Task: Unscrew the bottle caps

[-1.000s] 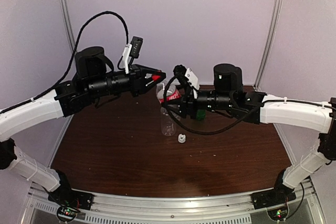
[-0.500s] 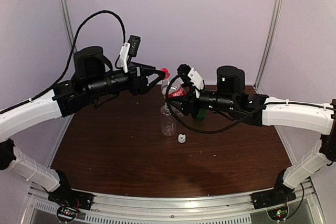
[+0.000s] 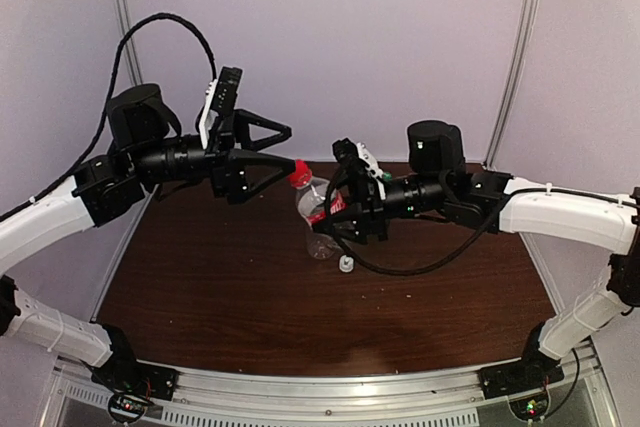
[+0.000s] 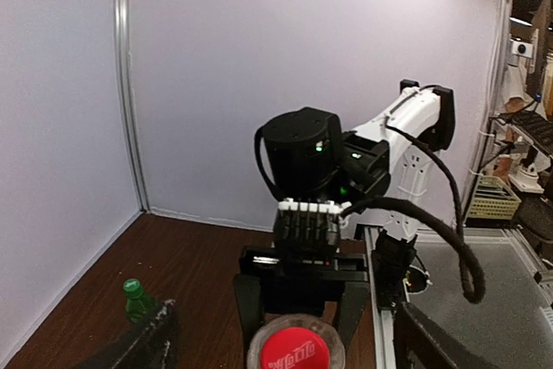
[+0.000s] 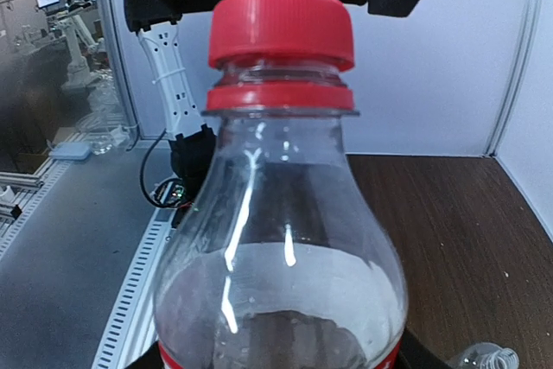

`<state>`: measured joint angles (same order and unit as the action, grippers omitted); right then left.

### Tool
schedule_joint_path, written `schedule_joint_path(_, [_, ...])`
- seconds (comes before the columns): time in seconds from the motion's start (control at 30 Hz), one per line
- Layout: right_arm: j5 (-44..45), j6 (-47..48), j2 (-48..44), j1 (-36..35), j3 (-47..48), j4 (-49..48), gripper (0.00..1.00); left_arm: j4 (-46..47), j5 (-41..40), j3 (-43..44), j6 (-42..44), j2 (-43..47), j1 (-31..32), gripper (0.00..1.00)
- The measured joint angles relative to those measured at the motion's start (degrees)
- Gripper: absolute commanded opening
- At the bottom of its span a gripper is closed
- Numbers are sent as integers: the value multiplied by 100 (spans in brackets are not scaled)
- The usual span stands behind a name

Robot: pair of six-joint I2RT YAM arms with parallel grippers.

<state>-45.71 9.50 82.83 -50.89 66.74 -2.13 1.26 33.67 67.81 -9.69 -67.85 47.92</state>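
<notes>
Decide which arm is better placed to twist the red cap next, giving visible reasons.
Left. The left tool stands open beside the red cap, which sits on the bottle. The right tool is shut on that bottle's body, holding it off the table, so it is occupied.

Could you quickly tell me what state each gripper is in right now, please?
Left gripper: open, holding nothing.
Right gripper: closed on the red-capped bottle.

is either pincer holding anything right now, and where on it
The right pincer holds the red-label bottle by its body, around the label. The left pincer is open and holds nothing; the red cap sits on the bottle.
</notes>
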Motion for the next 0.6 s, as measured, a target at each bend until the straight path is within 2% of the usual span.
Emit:
schedule_joint_path(0.1, [-605, -44, 109, 28, 173, 44, 57, 42, 577, -35, 96, -13, 0, 81])
schedule_joint_path(0.3, [-1401, -133, 350, 63, 391, 87, 57, 184, 1384, -44, 127, -236, 0, 58])
schedule_joint_path(0.6, [-1729, -236, 409, 94, 404, 107, 56, 219, 1753, -44, 101, -479, 0, 34])
